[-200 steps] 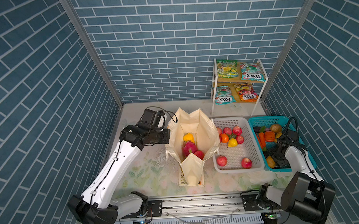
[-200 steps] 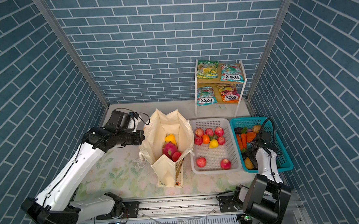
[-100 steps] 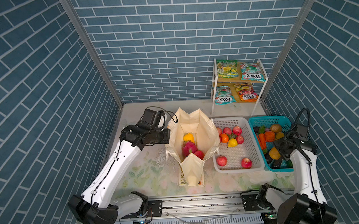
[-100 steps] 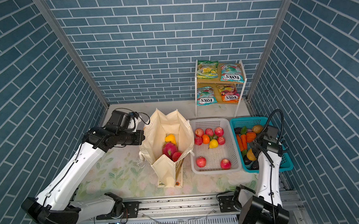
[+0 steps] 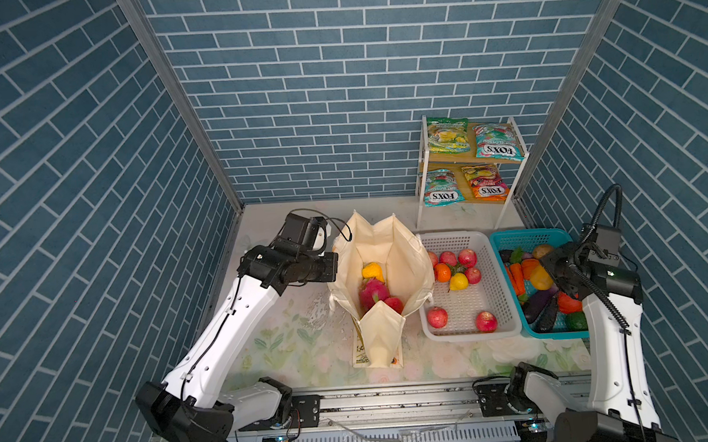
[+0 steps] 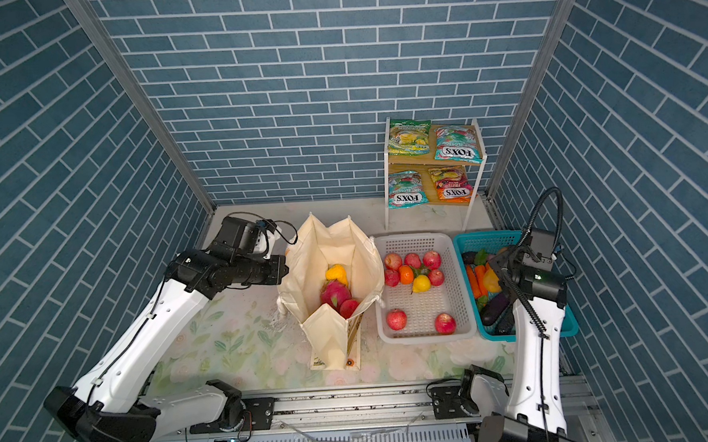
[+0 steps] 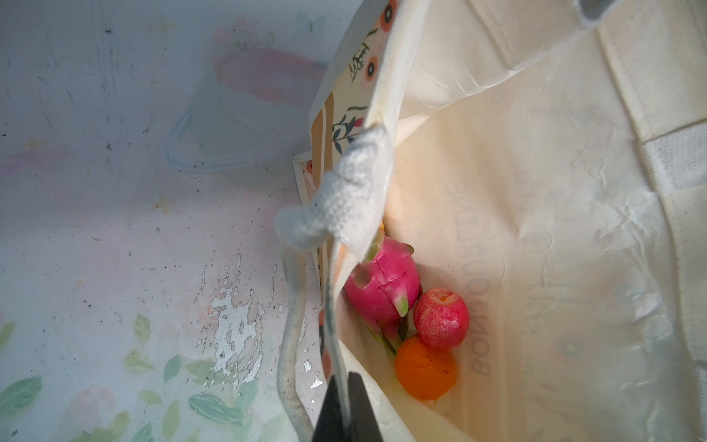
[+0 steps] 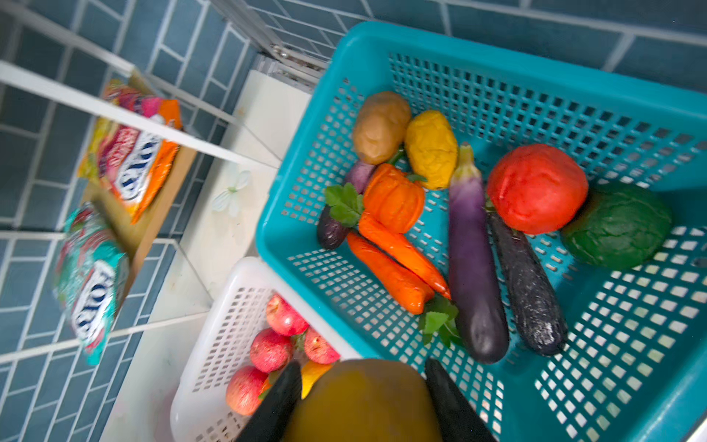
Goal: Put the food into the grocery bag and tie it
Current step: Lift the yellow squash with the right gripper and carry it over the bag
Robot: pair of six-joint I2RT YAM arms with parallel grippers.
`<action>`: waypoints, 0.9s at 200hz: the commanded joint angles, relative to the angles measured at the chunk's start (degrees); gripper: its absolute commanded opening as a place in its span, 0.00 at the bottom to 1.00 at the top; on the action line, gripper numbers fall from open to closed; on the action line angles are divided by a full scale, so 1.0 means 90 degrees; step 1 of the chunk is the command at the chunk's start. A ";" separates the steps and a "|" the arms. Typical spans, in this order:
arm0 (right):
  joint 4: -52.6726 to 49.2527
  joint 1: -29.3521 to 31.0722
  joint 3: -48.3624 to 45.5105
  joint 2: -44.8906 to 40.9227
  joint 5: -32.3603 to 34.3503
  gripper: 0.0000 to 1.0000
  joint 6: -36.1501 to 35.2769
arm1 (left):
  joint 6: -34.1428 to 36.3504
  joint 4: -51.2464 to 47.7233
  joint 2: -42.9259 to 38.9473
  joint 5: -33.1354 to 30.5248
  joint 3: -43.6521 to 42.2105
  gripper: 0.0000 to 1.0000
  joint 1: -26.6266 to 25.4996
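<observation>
**Bag pinched open on the left, a yellow fruit in hand on the right**

The loading step is in hand; the tying looks a long way off.

On the left, the left arm (image 5: 232,320) reaches across the flowered surface (image 5: 292,341) to the grocery bag (image 5: 404,252). The left jaws are shut tight on the near rim of the cloth, and that pull holds the mouth wide. The bag stands upright in the middle. At its bottom lie a dragon fruit (image 5: 372,292), a red apple (image 7: 440,318) and an orange (image 7: 425,367), with another yellow piece behind them.

Just right of the bag, the white basket (image 5: 461,237) has plenty of apples left in it. Packets (image 5: 498,141) sit on the shelf at the back.

Furthest right, above the teal basket (image 5: 523,234), the right jaws stand about half open, clamped round a yellow fruit (image 8: 363,405).

To my eye, the next move carries that fruit over the white basket and drops it into the bag's open mouth without brushing the rim.
</observation>
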 commanded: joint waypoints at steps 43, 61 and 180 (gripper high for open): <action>-0.0469 0.2086 0.1398 0.0517 0.0551 0.34 -0.0107 | 0.0017 0.0169 0.0024 0.0106 -0.0135 0.00 -0.0051; -0.0403 0.2694 0.1578 0.0720 0.0755 0.34 -0.0108 | 0.0009 0.0174 0.0003 0.0091 -0.0165 0.00 -0.0046; 0.0744 0.6074 0.2698 0.2036 0.1504 0.34 -0.0897 | -0.0023 0.0110 0.0009 -0.0020 -0.0195 0.00 -0.0042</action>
